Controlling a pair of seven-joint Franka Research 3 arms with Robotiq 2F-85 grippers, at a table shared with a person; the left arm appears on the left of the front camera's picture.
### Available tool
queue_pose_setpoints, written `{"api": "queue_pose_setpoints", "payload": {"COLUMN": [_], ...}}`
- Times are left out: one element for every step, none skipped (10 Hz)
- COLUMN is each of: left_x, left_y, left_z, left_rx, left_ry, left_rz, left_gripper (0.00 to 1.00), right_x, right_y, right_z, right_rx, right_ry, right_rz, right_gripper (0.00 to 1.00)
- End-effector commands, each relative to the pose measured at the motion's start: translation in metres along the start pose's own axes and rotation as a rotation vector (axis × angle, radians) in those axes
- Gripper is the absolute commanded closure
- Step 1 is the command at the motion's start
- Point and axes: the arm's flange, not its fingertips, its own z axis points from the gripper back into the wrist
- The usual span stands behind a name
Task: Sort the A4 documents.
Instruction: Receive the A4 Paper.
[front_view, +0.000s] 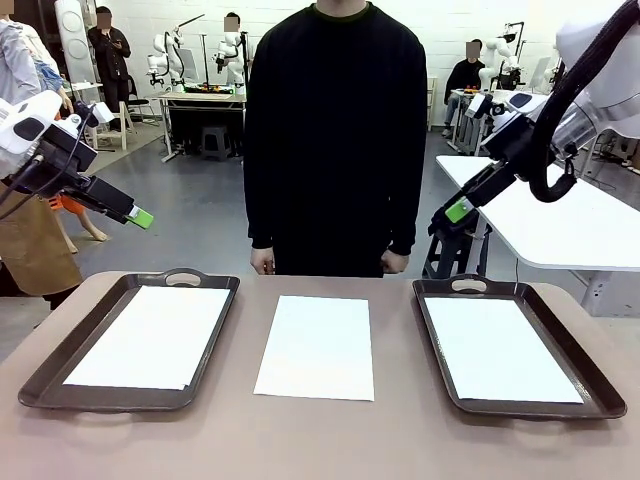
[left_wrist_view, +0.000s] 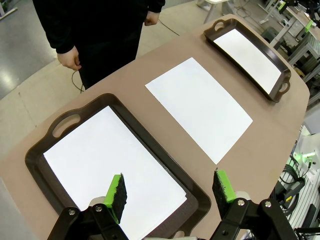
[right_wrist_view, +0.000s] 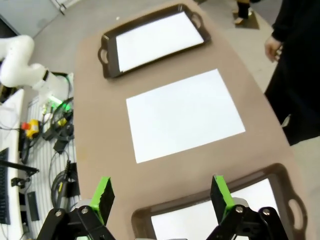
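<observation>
A centre sheet (front_view: 316, 347) of plain white A4 paper lies flat on the bare brown table (front_view: 320, 445), in the lower middle of the front view. It sits between two dark brown trays and touches neither. The left tray (front_view: 105, 398), at the lower left, holds a left sheet (front_view: 150, 336) flat on its floor. The right tray (front_view: 540, 409), at the lower right, holds a right sheet (front_view: 500, 348) the same way. Both trays point their long sides away from the camera. The left gripper (front_view: 138, 215) hangs in the air at the middle left of the frame, above the left tray and touching nothing. The right gripper (front_view: 458, 211) hangs at the middle right, above the far end of the right tray and also clear of everything. In the left wrist view its green pads (left_wrist_view: 117, 192) rise from the bottom edge, spread wide with nothing between them, over a corner of the left tray and its sheet. In the right wrist view that gripper's pads (right_wrist_view: 104, 195) are likewise spread and empty, above the table and the rim of the right tray. A person (front_view: 335, 130) in a black top stands at the upper middle, behind the table's far edge. One hand (front_view: 262, 262) and the other hand (front_view: 395, 263) hang at the person's sides, just above that edge.
</observation>
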Motion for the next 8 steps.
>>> {"api": "queue_pose_setpoints", "payload": {"left_x": [0.0, 0.0, 0.0, 0.0, 0.0, 0.0, 0.0, 0.0], "left_y": [0.0, 0.0, 0.0, 0.0, 0.0, 0.0, 0.0, 0.0], "left_z": [0.001, 0.001, 0.001, 0.001, 0.001, 0.001, 0.001, 0.001], "left_rx": [-0.011, -0.011, -0.011, -0.011, -0.011, -0.011, -0.011, -0.011], "left_ry": [-0.004, -0.004, -0.004, -0.004, -0.004, -0.004, -0.004, -0.004], "left_rz": [-0.005, -0.005, -0.005, -0.005, -0.005, -0.005, -0.005, -0.005], "left_gripper": [0.1, 0.1, 0.1, 0.1, 0.1, 0.1, 0.1, 0.1], "right_x": [-0.007, -0.01, -0.012, -0.014, -0.017, -0.021, -0.025, -0.027], "right_y": [0.003, 0.003, 0.004, 0.003, 0.003, 0.002, 0.002, 0.002], "right_z": [0.006, 0.008, 0.01, 0.013, 0.015, 0.017, 0.017, 0.018], "right_rx": [0.006, 0.0, -0.009, -0.025, -0.034, -0.049, -0.056, -0.057], "right_ry": [0.025, 0.02, 0.015, 0.011, 0.012, 0.018, 0.02, 0.016], "right_rz": [0.011, 0.002, -0.006, -0.015, -0.024, -0.037, -0.054, -0.059], "right_gripper": [0.0, 0.0, 0.0, 0.0, 0.0, 0.0, 0.0, 0.0]}}
